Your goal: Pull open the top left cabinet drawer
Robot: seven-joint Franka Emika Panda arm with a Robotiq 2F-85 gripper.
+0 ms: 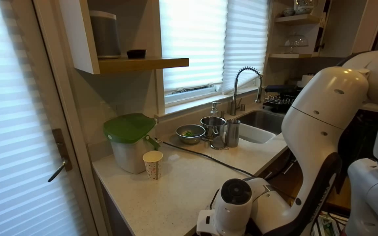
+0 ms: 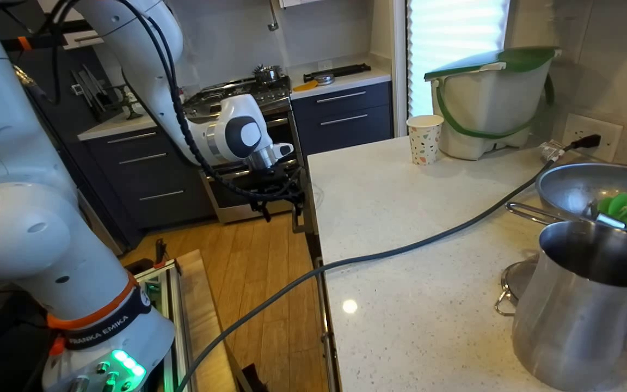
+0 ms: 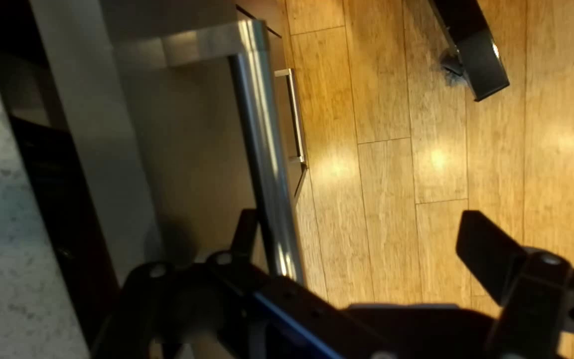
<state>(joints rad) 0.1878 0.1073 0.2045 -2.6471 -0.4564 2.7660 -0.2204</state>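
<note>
The tool is spread wide, one finger tucked behind the handle, the other well out in front; touching or not, can't tell! And the drawer is still shut at the edge of the tabletop, dark gap between.

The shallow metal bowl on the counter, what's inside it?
The metal bowl holds something bright green, too unclear to name. Whatever lies beneath that is covered, so the bottom can't be fully seen.
</note>
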